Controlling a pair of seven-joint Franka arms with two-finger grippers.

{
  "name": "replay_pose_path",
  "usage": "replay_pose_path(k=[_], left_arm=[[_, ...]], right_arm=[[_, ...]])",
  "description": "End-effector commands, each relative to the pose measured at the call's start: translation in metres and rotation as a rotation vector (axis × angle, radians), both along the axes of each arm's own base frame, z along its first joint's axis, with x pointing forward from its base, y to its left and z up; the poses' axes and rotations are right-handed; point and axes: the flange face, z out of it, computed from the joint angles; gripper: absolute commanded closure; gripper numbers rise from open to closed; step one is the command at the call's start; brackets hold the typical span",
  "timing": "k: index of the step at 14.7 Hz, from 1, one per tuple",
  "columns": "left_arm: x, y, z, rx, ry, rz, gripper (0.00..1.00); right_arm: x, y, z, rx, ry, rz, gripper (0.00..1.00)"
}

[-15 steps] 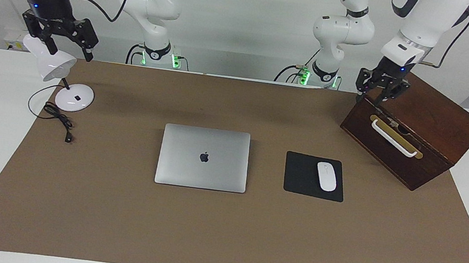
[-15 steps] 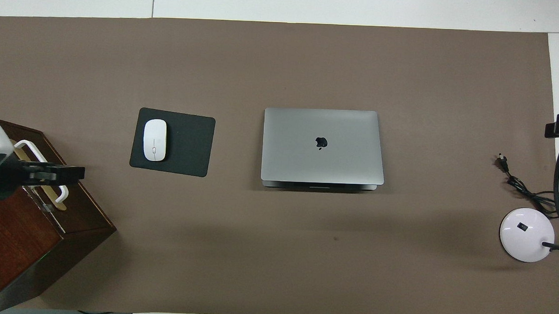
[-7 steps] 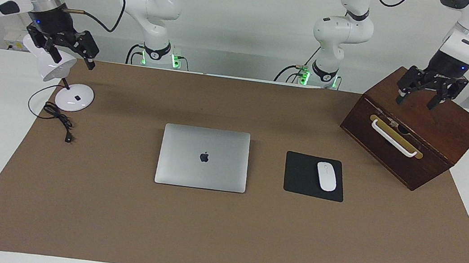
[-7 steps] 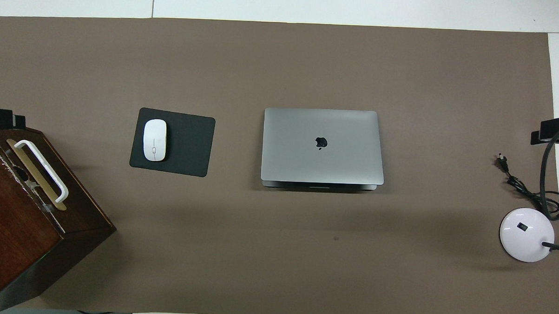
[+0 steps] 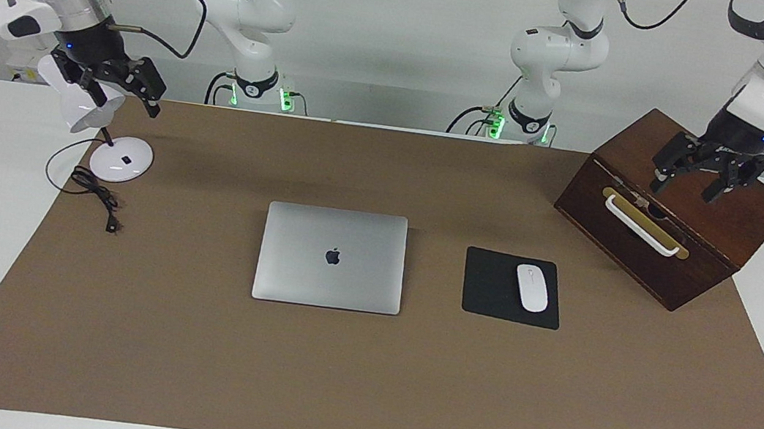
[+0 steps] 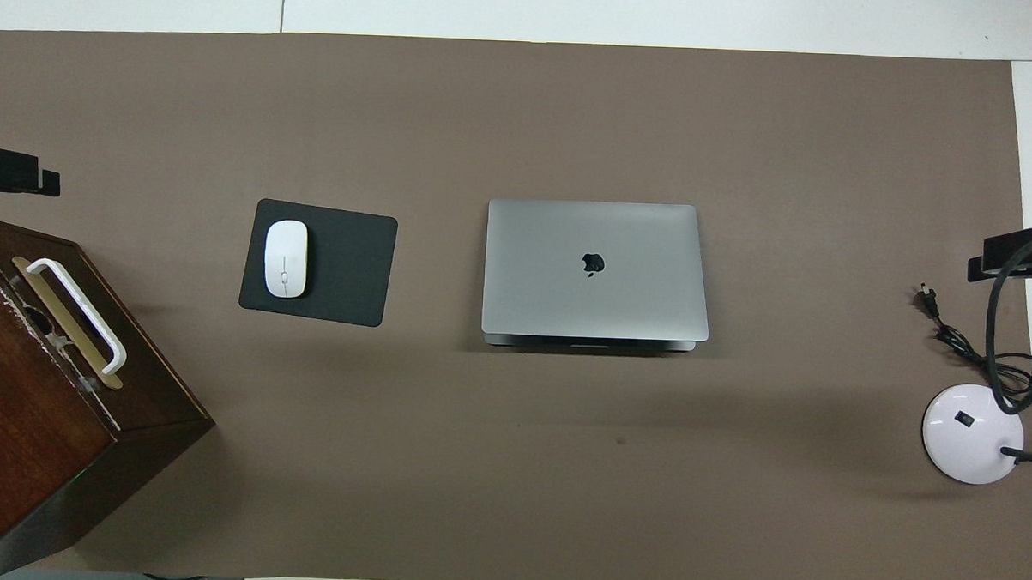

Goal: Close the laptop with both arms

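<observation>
The silver-grey laptop (image 5: 331,257) lies shut and flat in the middle of the brown mat, its lid with the dark apple logo facing up; it also shows in the overhead view (image 6: 595,269). My left gripper (image 5: 684,188) hangs open and empty in the air over the top of the wooden box (image 5: 677,216), well away from the laptop; only its tip (image 6: 13,180) shows in the overhead view. My right gripper (image 5: 119,93) hangs open and empty over the white desk lamp (image 5: 83,105); its tip (image 6: 1011,257) shows at the overhead view's edge.
A black mouse pad (image 5: 494,288) with a white mouse (image 5: 532,287) lies beside the laptop, toward the left arm's end. The lamp's round base (image 5: 121,159) and black cord (image 5: 96,195) lie toward the right arm's end. The brown mat (image 5: 359,389) covers the table.
My left gripper has moved from the box's handle corner out over the box's top, toward the table's end. My right gripper has shifted slightly over the lamp. The laptop has not moved.
</observation>
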Motion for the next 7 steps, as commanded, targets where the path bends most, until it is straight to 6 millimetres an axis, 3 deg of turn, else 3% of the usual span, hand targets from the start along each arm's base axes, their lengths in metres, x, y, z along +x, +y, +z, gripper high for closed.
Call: replay_pose_path(k=[1,5,7], left_arm=[[0.002,-0.003,-0.011,0.027,0.043,-0.013,0.00],[-0.002,-0.021,-0.016,0.109,0.062,-0.046,0.00],[-0.003,-0.015,-0.016,0.107,0.064,-0.034,0.00]], right_arm=[[-0.008,-0.003,0.000,0.011,0.009,0.019,0.00],[-0.007,-0.004,0.000,0.010,0.002,0.017,0.00],[-0.006,-0.006,-0.001,0.007,-0.006,0.013,0.00]])
